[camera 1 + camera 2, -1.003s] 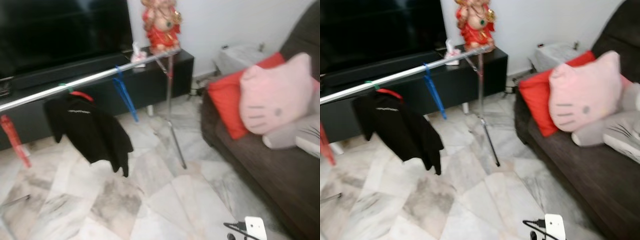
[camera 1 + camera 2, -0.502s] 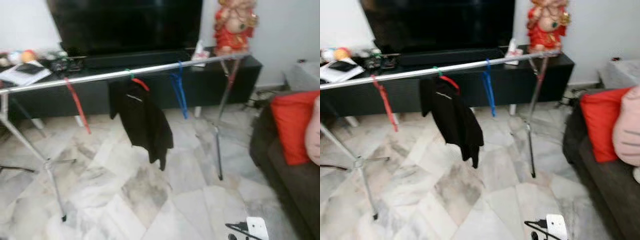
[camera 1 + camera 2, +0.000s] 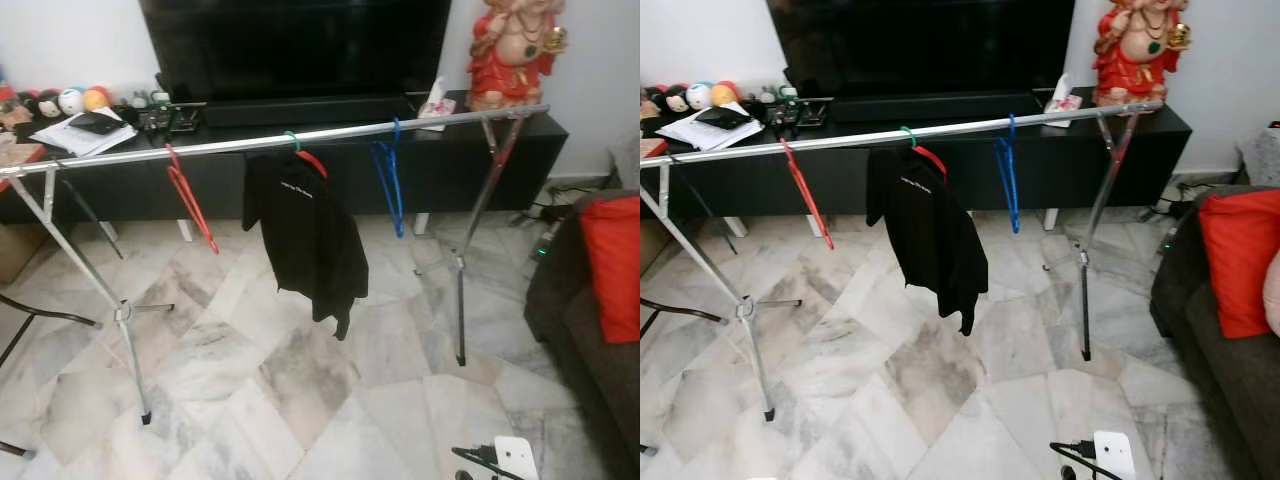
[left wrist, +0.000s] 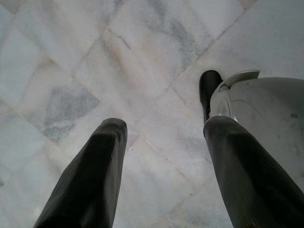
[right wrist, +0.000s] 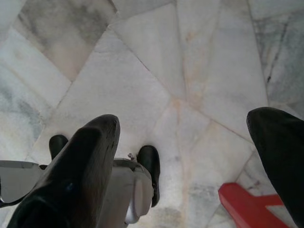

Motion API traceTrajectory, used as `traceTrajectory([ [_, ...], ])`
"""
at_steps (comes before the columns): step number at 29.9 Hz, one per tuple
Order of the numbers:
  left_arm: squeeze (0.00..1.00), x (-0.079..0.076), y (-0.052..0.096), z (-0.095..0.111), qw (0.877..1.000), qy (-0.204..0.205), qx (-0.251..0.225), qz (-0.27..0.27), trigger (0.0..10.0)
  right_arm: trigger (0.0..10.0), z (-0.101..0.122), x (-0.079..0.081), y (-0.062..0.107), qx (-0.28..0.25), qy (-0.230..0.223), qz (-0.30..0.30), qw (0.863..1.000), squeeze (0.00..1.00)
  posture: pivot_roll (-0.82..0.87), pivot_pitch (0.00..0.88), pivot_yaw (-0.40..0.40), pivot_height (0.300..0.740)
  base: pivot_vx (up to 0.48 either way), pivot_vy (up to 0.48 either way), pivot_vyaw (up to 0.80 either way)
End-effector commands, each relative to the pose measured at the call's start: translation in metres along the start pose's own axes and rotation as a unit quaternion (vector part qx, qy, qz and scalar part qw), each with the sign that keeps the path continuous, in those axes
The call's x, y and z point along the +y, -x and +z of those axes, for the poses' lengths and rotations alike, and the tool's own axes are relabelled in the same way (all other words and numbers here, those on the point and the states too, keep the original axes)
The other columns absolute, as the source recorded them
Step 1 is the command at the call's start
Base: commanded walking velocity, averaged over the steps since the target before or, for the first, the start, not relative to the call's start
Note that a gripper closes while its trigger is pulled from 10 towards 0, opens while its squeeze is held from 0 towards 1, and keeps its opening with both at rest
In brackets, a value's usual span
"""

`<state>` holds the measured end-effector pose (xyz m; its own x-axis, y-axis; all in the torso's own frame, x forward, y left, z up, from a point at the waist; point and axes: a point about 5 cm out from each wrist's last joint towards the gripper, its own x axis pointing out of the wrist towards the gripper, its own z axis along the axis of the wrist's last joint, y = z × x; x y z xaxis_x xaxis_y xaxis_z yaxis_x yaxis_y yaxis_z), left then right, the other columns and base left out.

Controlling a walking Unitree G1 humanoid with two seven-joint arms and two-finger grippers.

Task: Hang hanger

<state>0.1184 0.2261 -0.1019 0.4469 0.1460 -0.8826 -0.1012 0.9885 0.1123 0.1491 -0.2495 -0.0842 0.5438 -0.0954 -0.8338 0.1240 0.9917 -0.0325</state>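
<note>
- Plainly, the left tool (image 4: pixel 164 142) hangs with its two black fingers (image 4: pixel 90 175) spread apart, grasping nothing, pointing down at the marble floor (image 4: pixel 142 57).
- Likewise the right tool (image 5: pixel 190 156) is released, fingers wide apart, aimed at the floor, with a red piece (image 5: pixel 247 206) in view just beyond its fingertips; what that piece is cannot be told.
- Well ahead of both tools stands a silver clothes rail (image 3: pixel 330 133) on tripod legs, crossing in front of a black TV bench (image 3: pixel 440 165).
- From the rail hang a red hanger (image 3: pixel 190 200) ahead of the left tool, a black garment (image 3: pixel 310 240) on a red hanger with a green hook in the middle, and a blue hanger (image 3: pixel 388 185) toward the right tool's side.
- A red statue (image 3: pixel 515 50) stands on the bench at the rail's right end.
- Beyond the right tool is a dark sofa (image 3: pixel 590 340) with a red cushion (image 3: pixel 612 265).
</note>
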Motion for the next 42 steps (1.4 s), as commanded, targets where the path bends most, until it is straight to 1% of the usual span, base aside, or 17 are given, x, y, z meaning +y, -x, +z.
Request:
traceTrajectory([
  [1, 0.00, 0.0012, 0.0007, -0.0042, 1.000, 0.006, 0.008, 0.000, 10.0, 10.0, -0.0014, -0.0017, 0.0005, 0.003, -0.008, -0.003, 1.000, 0.00, -0.15, 0.000, 0.055, 0.740, -0.266, 0.000, 0.00],
  [8, 0.00, 0.0007, 0.0007, -0.0046, 1.000, 0.006, 0.009, -0.002, 10.0, 10.0, -0.0019, -0.0021, 0.0006, 0.001, -0.015, -0.007, 1.000, 0.00, -0.14, 0.000, 0.054, 0.740, -0.271, 0.000, 0.00],
  [38, 0.00, -0.0006, 0.0008, -0.0052, 1.000, 0.012, 0.008, -0.003, 10.0, 10.0, -0.0024, -0.0041, 0.0011, 0.002, -0.016, -0.013, 1.000, 0.00, -0.14, 0.000, 0.049, 0.740, -0.312, 0.000, 0.00],
  [42, 0.00, -0.0005, 0.0009, -0.0060, 1.000, 0.009, 0.009, -0.002, 10.0, 10.0, -0.0033, -0.0047, 0.0013, 0.004, -0.015, -0.014, 1.000, 0.00, -0.14, 0.000, 0.048, 0.740, 0.000, 0.000, 0.00],
])
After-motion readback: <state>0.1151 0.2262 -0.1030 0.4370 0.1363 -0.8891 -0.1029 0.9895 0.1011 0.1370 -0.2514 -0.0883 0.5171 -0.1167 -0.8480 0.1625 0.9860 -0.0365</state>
